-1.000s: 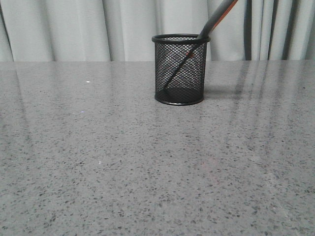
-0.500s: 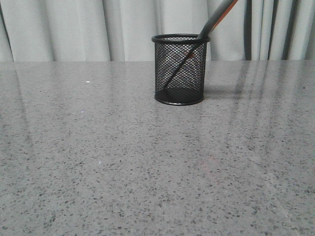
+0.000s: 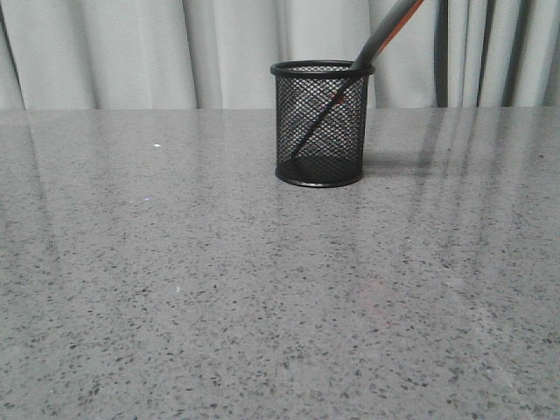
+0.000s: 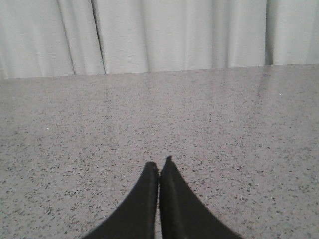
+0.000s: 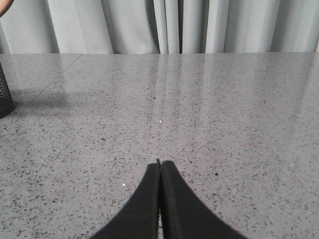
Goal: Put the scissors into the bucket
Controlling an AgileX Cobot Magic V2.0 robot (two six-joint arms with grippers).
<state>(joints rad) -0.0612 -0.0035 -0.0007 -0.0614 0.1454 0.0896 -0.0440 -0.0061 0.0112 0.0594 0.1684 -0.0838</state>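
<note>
From my front camera I see the bucket standing upright on the grey speckled table, near the far edge and a little right of the middle, with the pale curtain behind it; the scissors stand inside it, blades down; their long axis runs on a slant, from the blade tips low at the bucket's left inner wall up across the mesh to the right side of the rim, where they lean, and the handle end points up and to the right, out past the top of the picture; a thin orange line shows along the handle's edge.

Set against the frames from a second and half a second ago, I find nothing changed; bucket and scissors sit at the same spot and the same tilt.

The left end effector has its two dark fingers pressed together, holding nothing, above bare table; the right end effector is likewise closed with nothing in it, and in its view a sliver of the bucket's mesh wall shows at the picture's edge, well apart from the fingers.
</note>
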